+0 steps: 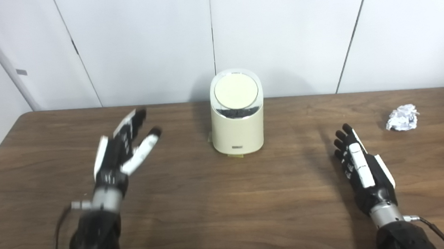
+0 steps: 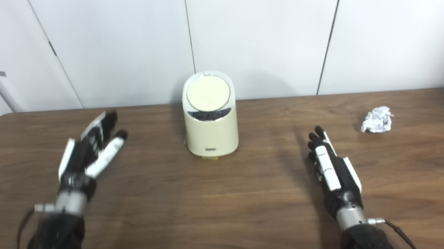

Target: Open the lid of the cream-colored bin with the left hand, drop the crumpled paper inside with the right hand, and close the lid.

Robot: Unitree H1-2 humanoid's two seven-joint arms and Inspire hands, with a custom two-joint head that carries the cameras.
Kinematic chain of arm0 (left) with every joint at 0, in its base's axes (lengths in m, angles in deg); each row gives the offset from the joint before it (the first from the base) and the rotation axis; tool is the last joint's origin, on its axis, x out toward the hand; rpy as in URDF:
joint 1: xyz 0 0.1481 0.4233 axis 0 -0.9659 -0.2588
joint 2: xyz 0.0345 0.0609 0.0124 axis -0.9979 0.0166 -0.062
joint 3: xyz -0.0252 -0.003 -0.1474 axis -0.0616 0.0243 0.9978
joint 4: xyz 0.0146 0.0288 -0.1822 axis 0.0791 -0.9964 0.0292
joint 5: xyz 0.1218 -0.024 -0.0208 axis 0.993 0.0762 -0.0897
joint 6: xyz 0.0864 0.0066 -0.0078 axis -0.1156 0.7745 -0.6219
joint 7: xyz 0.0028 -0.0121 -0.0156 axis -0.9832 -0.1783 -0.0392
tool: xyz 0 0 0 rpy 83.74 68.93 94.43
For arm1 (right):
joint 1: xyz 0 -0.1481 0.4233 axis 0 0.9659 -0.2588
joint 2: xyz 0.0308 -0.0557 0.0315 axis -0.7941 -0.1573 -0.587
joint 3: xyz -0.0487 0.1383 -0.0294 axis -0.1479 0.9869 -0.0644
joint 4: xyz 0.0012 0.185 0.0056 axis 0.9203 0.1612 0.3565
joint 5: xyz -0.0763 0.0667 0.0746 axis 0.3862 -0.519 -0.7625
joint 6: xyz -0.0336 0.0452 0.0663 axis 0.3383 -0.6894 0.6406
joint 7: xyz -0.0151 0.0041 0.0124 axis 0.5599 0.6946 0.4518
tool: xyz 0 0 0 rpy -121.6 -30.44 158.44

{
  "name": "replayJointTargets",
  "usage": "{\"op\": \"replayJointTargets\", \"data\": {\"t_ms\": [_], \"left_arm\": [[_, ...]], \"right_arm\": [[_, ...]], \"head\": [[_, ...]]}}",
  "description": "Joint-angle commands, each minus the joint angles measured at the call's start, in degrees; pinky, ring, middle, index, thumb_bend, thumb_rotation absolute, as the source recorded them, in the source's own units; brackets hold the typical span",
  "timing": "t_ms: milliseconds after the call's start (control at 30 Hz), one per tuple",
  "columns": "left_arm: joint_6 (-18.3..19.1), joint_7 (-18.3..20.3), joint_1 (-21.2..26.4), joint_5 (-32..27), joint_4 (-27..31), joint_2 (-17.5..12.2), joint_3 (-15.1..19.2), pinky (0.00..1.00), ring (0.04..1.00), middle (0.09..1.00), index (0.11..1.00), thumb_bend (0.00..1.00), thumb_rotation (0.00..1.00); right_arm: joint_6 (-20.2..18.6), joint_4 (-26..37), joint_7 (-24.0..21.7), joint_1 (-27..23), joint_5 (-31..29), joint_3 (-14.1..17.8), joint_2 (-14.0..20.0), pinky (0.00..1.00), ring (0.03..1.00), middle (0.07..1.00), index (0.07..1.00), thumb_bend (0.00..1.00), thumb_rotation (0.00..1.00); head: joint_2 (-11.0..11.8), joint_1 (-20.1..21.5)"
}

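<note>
The cream-colored bin (image 1: pixel 237 117) stands upright at the far middle of the table (image 1: pixel 213 212) near the wall, its round lid (image 1: pixel 236 91) down, and the crumpled paper (image 1: pixel 402 117) lies well off to its right. My left hand (image 1: pixel 123 148) hangs above the table left of the bin, fingers spread and empty. My right hand (image 1: pixel 362 169) is low between bin and paper, fingers straight, holding nothing

Bright even light, soft shadows, slight blur
</note>
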State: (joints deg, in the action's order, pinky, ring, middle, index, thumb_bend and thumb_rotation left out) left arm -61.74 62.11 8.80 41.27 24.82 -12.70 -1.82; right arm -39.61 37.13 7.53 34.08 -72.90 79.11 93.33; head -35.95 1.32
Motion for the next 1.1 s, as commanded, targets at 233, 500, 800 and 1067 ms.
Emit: {"op": "replayJointTargets", "data": {"t_ms": [233,500,800,1067], "left_arm": [[3.99,3.66,15.52,7.15,-0.68,-5.03,-6.40,0.86,0.894,0.899,0.908,0.84,0.26],[2.90,7.25,28.56,15.21,-10.73,-7.15,-14.04,0.85,0.888,0.884,0.899,0.90,0.29],[4.90,15.11,38.52,20.52,-18.41,-8.42,-21.30,0.83,0.902,0.913,0.945,0.88,0.28],[6.87,17.94,42.48,24.53,-21.59,-6.79,-24.45,0.81,0.915,0.925,0.946,0.90,0.22]], "right_arm": [[2.01,-0.61,-0.66,-1.54,0.05,-0.13,0.13,1.00,0.972,0.975,1.000,0.57,0.86],[2.72,-1.73,-0.65,-2.04,0.05,-0.41,-0.22,1.00,0.969,0.972,1.000,0.55,0.85],[3.16,-1.86,-0.36,-2.05,1.25,-1.14,-0.50,1.00,0.966,0.971,1.000,0.55,0.88],[2.54,-1.82,0.03,-2.41,0.89,-1.03,-1.52,1.00,0.959,0.966,0.998,0.53,0.86]], "head": [[0.28,-0.66],[0.51,-0.81],[0.78,-0.70],[0.94,-0.65]]}}
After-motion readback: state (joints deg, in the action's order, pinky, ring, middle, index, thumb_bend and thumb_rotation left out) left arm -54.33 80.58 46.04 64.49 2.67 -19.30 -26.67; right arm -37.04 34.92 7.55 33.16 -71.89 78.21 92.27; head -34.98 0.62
